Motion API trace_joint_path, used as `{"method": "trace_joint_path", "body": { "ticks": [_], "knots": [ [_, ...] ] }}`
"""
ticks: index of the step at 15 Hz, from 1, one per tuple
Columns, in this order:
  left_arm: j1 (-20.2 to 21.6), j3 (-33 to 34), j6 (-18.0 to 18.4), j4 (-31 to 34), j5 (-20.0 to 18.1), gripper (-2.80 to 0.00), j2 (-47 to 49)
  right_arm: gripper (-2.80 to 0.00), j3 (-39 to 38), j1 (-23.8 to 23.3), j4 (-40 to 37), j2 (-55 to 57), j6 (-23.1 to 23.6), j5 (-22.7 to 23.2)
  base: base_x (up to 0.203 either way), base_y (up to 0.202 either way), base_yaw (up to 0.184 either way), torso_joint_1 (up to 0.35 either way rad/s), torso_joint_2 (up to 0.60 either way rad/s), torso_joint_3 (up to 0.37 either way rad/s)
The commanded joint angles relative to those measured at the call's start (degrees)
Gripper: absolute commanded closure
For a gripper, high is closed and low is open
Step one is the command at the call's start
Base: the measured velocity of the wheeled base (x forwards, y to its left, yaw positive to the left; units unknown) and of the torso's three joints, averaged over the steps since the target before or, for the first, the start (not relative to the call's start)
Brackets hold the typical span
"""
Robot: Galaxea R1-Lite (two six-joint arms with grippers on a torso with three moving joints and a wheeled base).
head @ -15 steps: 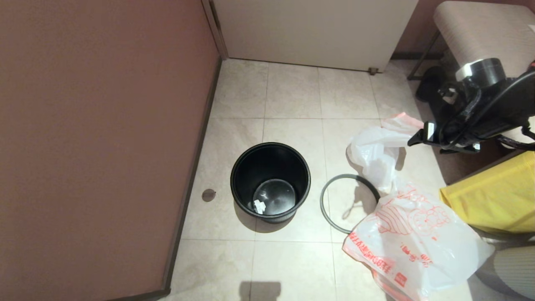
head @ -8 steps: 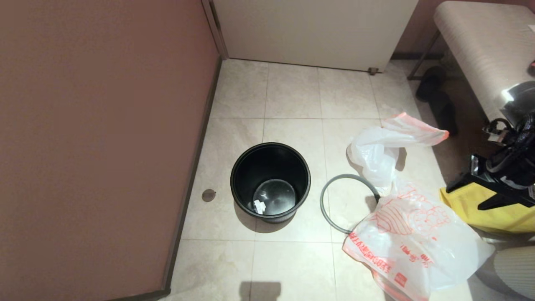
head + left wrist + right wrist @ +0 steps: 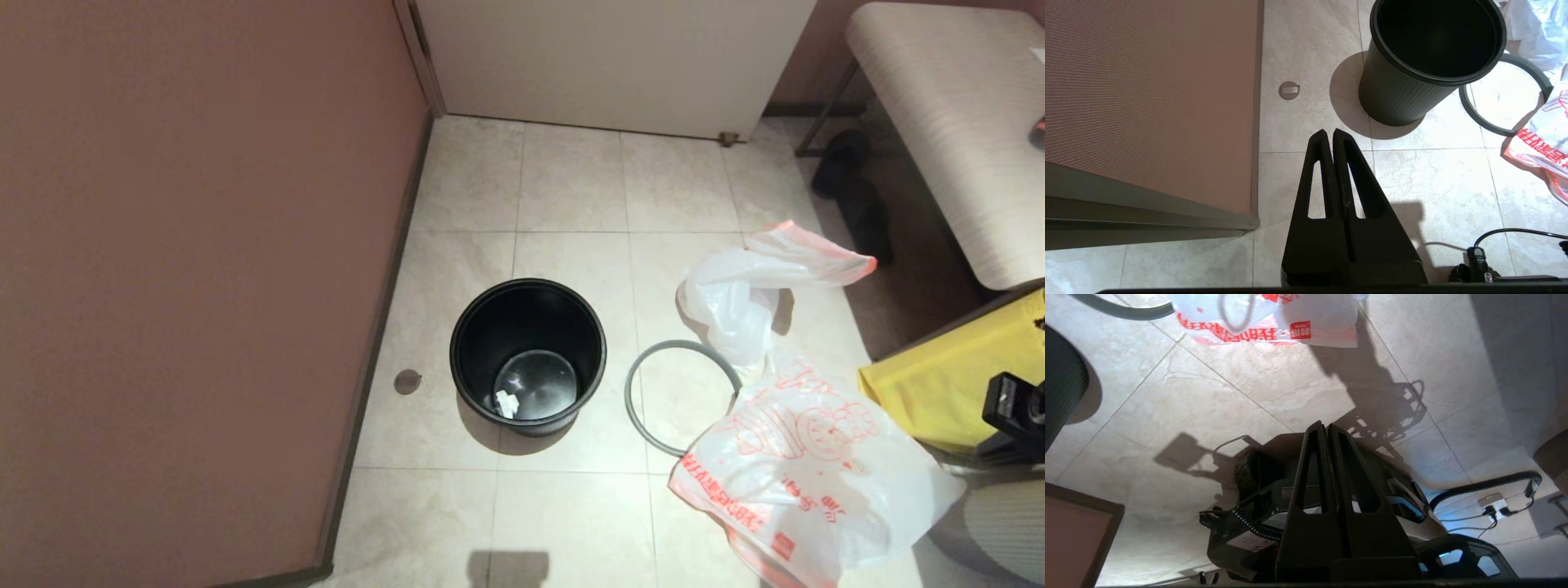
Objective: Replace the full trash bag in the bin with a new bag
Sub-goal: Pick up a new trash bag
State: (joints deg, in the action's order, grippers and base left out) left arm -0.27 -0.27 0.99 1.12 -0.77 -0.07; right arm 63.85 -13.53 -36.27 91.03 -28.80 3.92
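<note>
Floor room: the tiled floor [image 3: 571, 180] lay bare from the bin toward 12 o'clock as far as the white door [image 3: 612, 61]; a brown wall [image 3: 196, 269] closed off the 9 o'clock side, with a small round floor plate [image 3: 407, 380] just beside its base.
Bin: the black bin [image 3: 528, 351] stood upright near the middle of the head view, no bag in it, a white scrap [image 3: 507, 403] on its bottom.
Ring: the grey ring [image 3: 633, 400] lay flat on the floor at 3 o'clock of the bin, just beside it, partly under the bags.
Full bag: the white bag with pink handles [image 3: 747, 294] lay slumped on the floor at 2 o'clock of the bin.
New bag: the white bag with the orange-red cartoon [image 3: 808, 474] lay crumpled at 4 o'clock of the bin, overlapping the ring.
Right edge: a padded bench [image 3: 955, 122] at 2 o'clock, a yellow bag [image 3: 939, 392] at 3 o'clock.
Right gripper [image 3: 1327, 426]: low at the right edge of the head view, fingers pressed together, holding nothing, pointed toward the robot's own base.
Left gripper [image 3: 1333, 132]: parked over bare floor near the wall corner, fingers closed, empty.
</note>
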Motion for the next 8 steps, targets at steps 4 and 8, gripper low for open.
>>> {"method": "trace_joint_path", "body": {
  "ticks": [4,8],
  "knots": [
    [0.00,0.00,-0.02,0.02,-0.02,0.00,0.07,0.00,-2.87,-9.47,6.49,16.81,2.26,3.50,0.000,0.000,0.000,0.000,0.00,0.000],
    [0.00,-0.08,-0.02,0.02,0.00,0.00,0.07,-2.80,-1.52,-10.23,12.97,32.38,3.52,0.39,0.000,0.000,0.000,0.000,0.00,0.000]
  ]
}}
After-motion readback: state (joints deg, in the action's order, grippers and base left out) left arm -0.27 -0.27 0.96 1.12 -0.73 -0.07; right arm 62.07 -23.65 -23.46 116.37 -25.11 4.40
